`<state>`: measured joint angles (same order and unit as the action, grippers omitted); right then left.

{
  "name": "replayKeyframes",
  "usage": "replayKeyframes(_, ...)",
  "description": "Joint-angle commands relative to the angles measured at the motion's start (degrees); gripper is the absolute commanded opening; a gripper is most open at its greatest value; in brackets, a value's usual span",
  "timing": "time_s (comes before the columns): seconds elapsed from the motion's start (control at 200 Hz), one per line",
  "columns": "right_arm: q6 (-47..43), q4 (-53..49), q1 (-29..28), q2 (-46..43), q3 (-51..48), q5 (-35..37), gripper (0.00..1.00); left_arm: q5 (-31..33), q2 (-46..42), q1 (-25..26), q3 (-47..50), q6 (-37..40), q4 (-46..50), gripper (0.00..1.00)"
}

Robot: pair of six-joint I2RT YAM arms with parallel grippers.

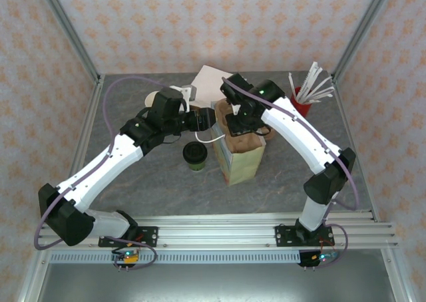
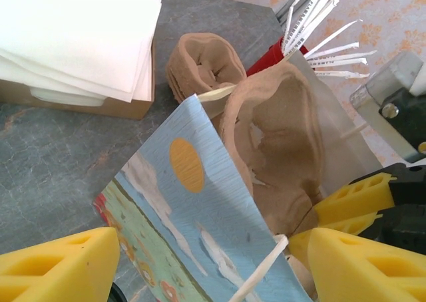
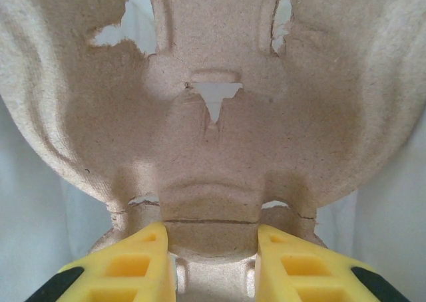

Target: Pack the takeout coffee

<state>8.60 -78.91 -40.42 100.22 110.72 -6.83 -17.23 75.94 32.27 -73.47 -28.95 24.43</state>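
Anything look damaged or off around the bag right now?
The pulp cup carrier pinched by the right gripper shows ragged tears at its cutouts and hairline cracks just above the grip. The takeout coffee stands upright beside the bag, lid on, nothing spilled.

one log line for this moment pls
left pincer: open at paper bag rim | right pincer: shut on pulp carrier in bag | coffee: lidded, on table beside bag, unpacked

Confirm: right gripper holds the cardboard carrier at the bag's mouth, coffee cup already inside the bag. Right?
No. The coffee cup stands on the table beside the bag, not inside it; the top view shows this. The right gripper does hold the cardboard carrier at the bag's mouth.
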Motion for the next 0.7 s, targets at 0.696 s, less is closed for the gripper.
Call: replayKeyframes(0.696, 0.6, -9.4, -0.5, -5.0, 2.0, -0.5, 0.3, 5.2, -0.5, 0.7, -3.1, 6.1, 3.6, 0.76)
